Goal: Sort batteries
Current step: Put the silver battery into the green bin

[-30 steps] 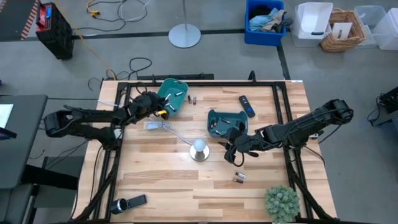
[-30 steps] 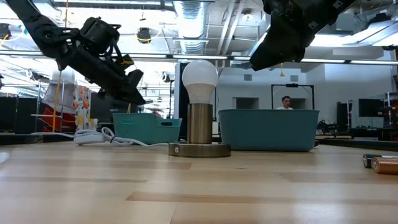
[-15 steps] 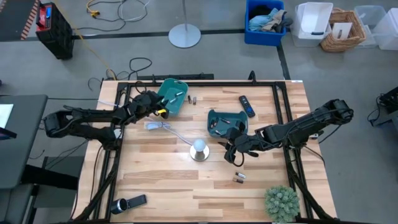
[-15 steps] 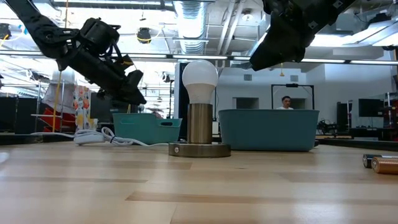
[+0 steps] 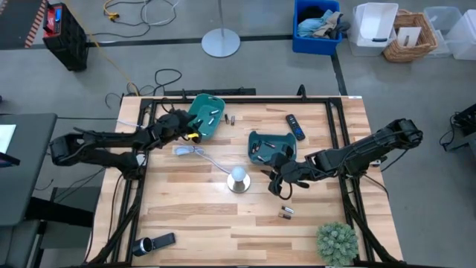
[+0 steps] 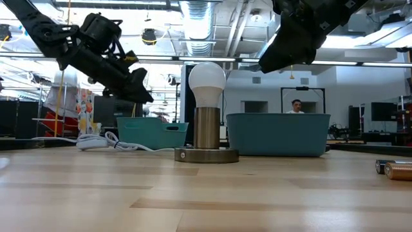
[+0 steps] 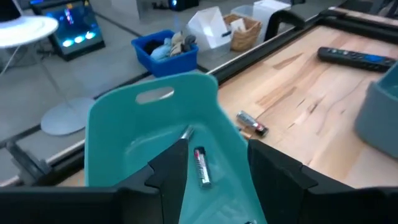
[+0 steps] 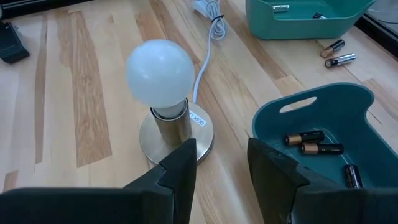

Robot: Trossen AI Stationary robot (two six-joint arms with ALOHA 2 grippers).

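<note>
Small dark batteries [image 8: 314, 142] with metallic ends: three in the middle teal bin [image 8: 367, 102], two by the far bin [image 5: 206, 115], two [image 5: 285, 213] loose near right. Pale plank worktop [image 5: 201, 216], lamp [image 5: 237, 179] at centre. Left pincer [image 7: 214, 171] and right pincer [image 8: 221, 165] both agape, empty.

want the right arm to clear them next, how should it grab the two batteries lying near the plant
Take one of the two batteries at a time, across mid-body, coming straight down from above. They lie flat, side by side on bare wood, so a low side approach would probably roll them or catch both.
</note>
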